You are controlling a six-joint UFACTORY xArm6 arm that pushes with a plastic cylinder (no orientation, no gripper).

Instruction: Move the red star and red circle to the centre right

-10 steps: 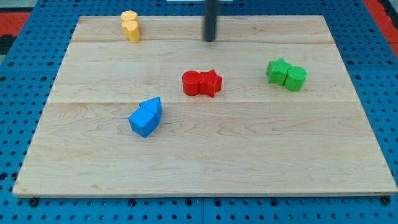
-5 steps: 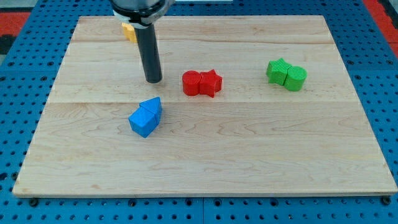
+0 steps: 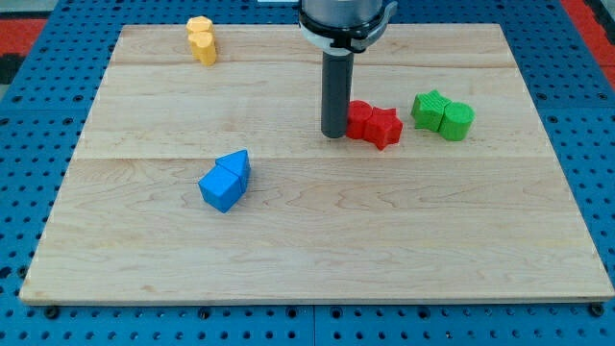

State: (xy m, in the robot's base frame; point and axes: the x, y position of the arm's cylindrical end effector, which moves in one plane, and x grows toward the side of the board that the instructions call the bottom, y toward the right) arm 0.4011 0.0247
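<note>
Pressing my tip (image 3: 333, 134) against the red circle block (image 3: 358, 120) | red star block (image 3: 384, 128) touching it, just left of the green pair (image 3: 443, 114) | no jaws on our rod | centre right still some way off.

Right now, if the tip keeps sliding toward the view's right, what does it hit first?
My tip sits right against the red circle, apparently touching it, so that comes first. The red star adjoins it beyond, then the green blocks slightly higher, likely in line.
</note>
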